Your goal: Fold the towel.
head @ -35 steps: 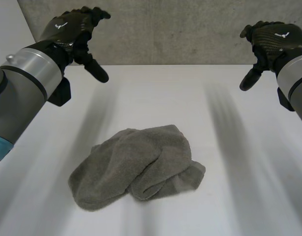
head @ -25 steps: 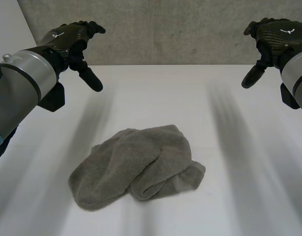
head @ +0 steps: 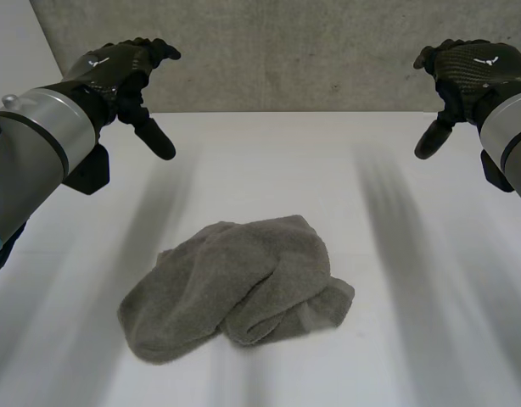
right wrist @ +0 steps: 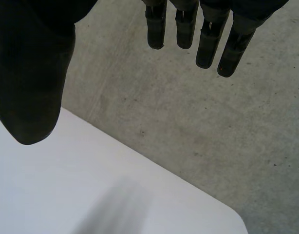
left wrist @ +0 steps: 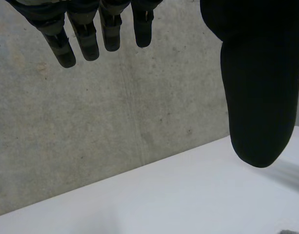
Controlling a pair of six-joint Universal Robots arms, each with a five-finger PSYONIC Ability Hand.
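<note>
A grey towel (head: 235, 284) is seen lying nearest, in a crumpled heap on the white table (head: 413, 339), roughly midway between the two arms. Its right side is bunched and rolled under into a thick fold, while its left side is spread flatter.

Farther back, both hands are held up above the table, well apart from the towel and from each other. The left hand (head: 116, 69) is raised over the far left part of the table, with its thumb (left wrist: 259, 97) pointed down and away from the palm. In the left wrist view its fingers (left wrist: 88, 39) are shown straight and spread from the thumb, and nothing is grasped. The right hand (head: 471, 68) is raised over the far right part in a mirrored pose. Its fingers (right wrist: 208, 36) are likewise extended, its thumb (right wrist: 28, 83) is set wide, and nothing is held.

Beyond the table's far edge, a bare concrete floor (head: 294, 51) is seen behind both hands.
</note>
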